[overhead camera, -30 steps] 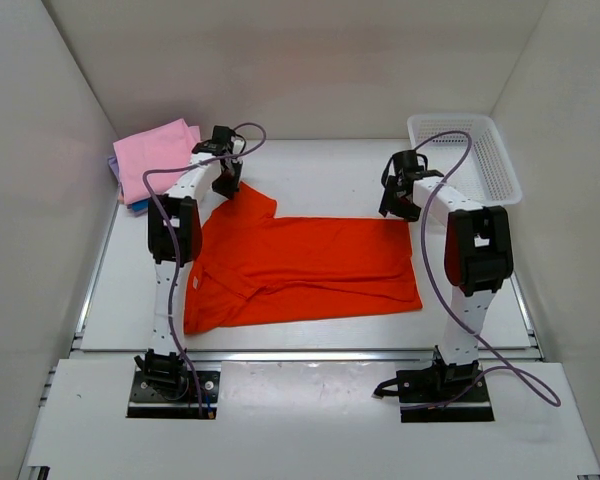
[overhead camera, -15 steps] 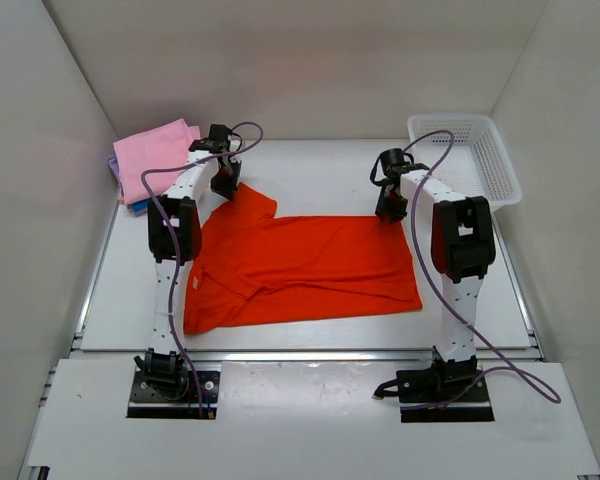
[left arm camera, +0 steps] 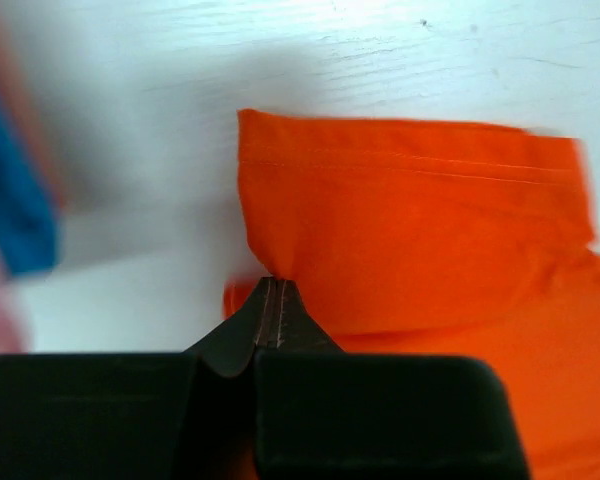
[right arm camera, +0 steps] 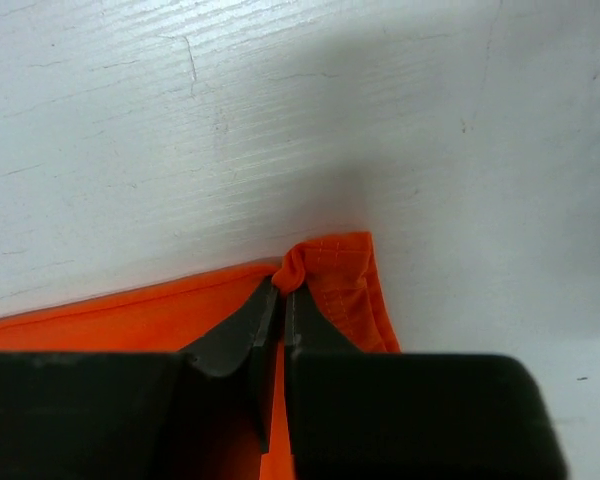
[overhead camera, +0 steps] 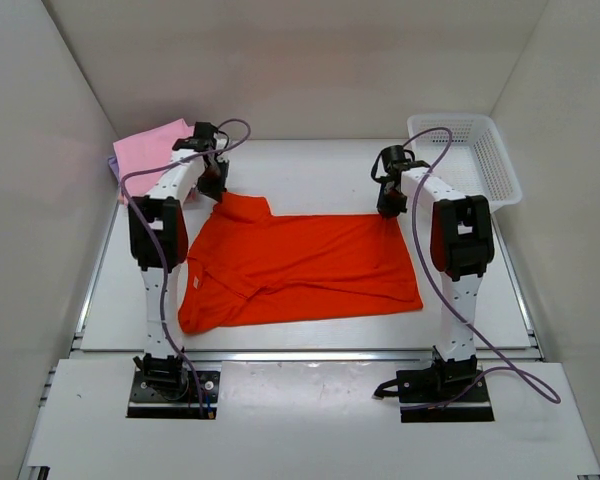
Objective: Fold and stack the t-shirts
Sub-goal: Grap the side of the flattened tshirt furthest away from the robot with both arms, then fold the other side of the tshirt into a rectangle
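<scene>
Orange shirt (overhead camera: 300,265) spread flat mid-desk (overhead camera: 320,175). Left fingers (left arm camera: 238,338) pinching far sleeve, right fingers (right arm camera: 242,330) pinching far hem corner. Step: first fold, grips set. Next, probably: lift both evenly, carry far edge toward near edge, keep cloth taut.

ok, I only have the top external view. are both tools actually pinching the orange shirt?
Observer: Left wrist view: the left tool is shut on the bright orange cloth t-shirt, a stitched hem edge spread just past its tips.
Operator: And the right?
Observer: The right tool is shut on a bunched hem corner; a small pucker pokes past the tips.
Operator: Anything else caught?
Observer: No, only orange cloth in either grip, white table beyond.
</scene>
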You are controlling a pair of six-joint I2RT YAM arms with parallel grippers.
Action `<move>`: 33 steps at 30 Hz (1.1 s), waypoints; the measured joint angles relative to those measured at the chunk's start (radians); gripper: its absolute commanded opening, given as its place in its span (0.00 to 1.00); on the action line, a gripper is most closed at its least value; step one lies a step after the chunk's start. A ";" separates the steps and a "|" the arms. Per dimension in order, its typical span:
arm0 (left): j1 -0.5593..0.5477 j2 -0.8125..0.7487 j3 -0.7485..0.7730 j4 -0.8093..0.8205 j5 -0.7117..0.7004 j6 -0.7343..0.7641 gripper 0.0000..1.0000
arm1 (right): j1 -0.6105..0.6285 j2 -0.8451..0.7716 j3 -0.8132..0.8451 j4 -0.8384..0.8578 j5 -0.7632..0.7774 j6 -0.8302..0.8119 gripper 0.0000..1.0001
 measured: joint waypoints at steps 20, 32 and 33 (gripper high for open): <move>-0.004 -0.674 -0.706 0.167 0.022 -0.021 0.00 | -0.006 -0.436 -0.452 0.235 -0.093 -0.063 0.02; 0.003 -0.894 -0.977 0.225 0.005 -0.045 0.00 | -0.026 -0.590 -0.732 0.375 -0.194 -0.069 0.04; 0.003 -0.902 -0.990 0.226 0.005 -0.045 0.00 | -0.026 -0.594 -0.744 0.382 -0.198 -0.069 0.04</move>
